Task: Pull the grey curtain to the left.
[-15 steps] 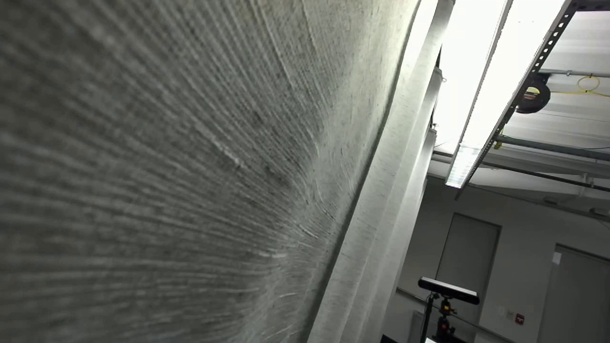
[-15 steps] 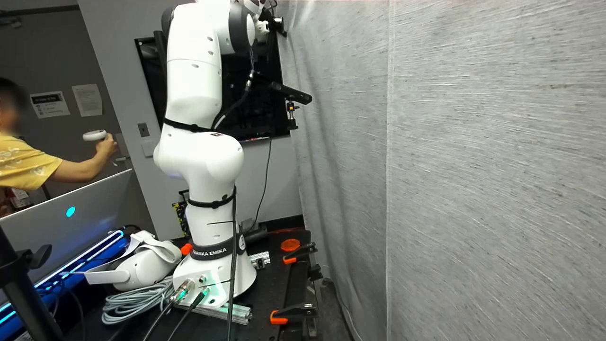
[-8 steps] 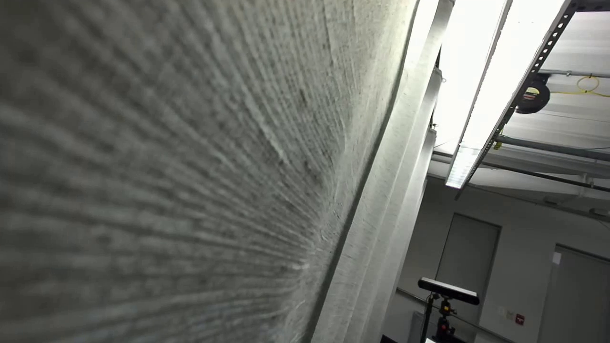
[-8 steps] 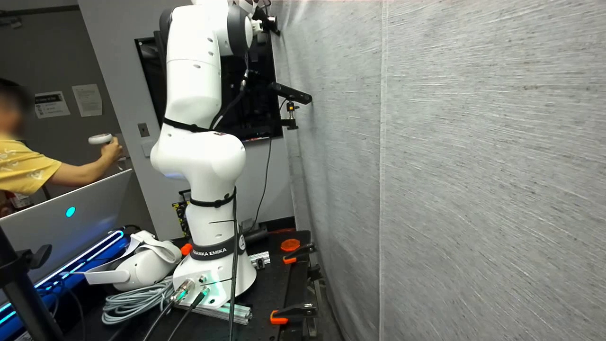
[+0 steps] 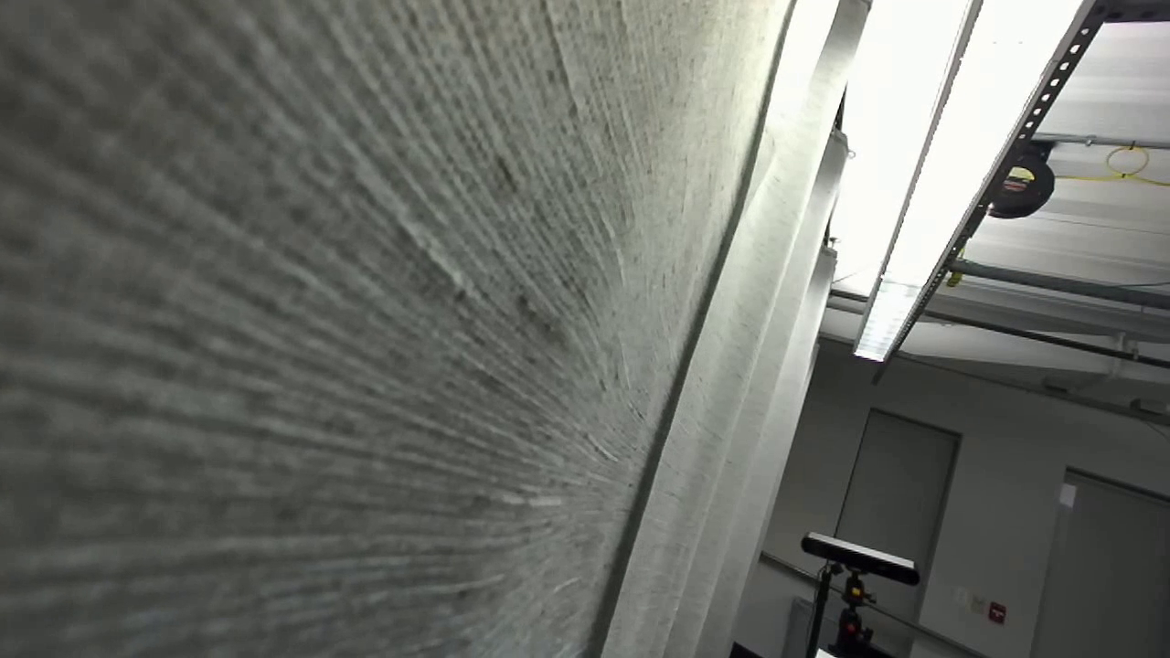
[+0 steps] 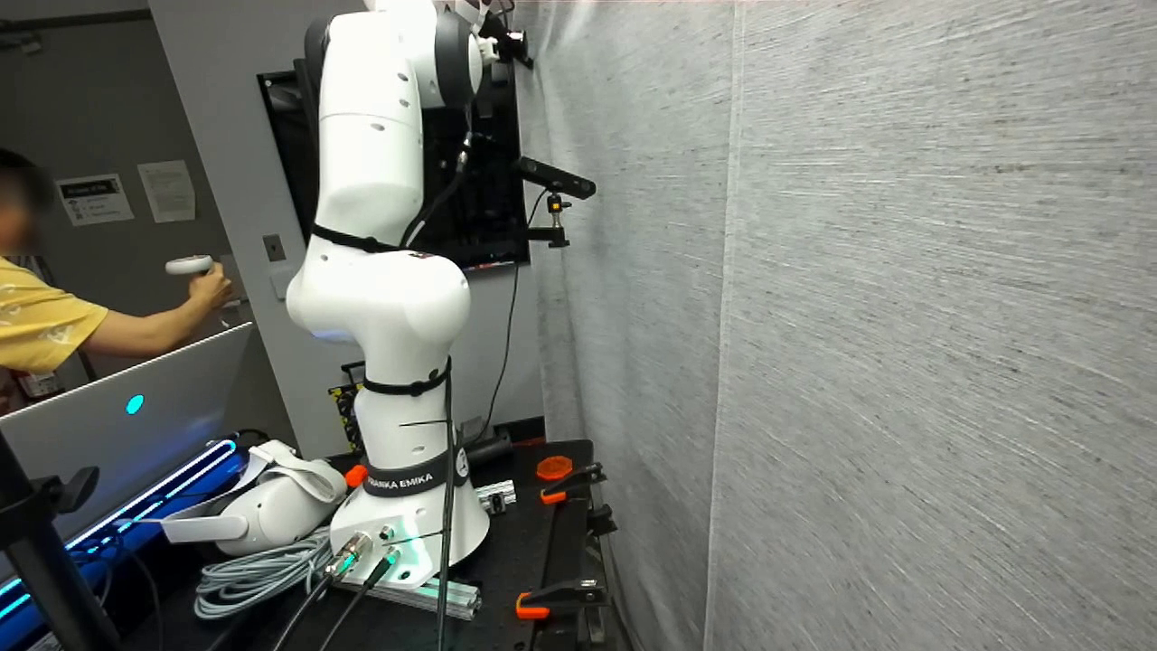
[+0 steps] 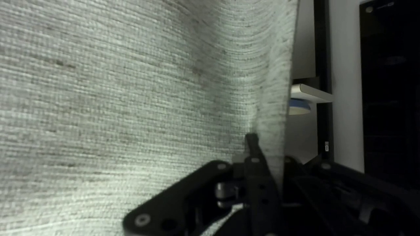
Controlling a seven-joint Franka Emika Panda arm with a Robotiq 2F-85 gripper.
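The grey curtain (image 6: 841,325) hangs as a tall sheet in both exterior views, with some soft folds. In the wrist view its free edge runs between the fingers of the gripper (image 7: 269,146), which appears to be clamped on the fabric just beside this edge. The woven cloth looks thin and flexible, so it should follow the pull without much force and is unlikely to be damaged. However, such a tall curtain may feel heavier, and a shallow grip could slip off. To hold near the edge seems a suitable place, with a slow pull to the left. The farther fingertip is hidden behind the fabric. In an exterior view the Franka Emika Panda arm (image 6: 380,298) is cut off at its upper end, so the grip cannot be checked there. How freely the curtain slides is not clear.
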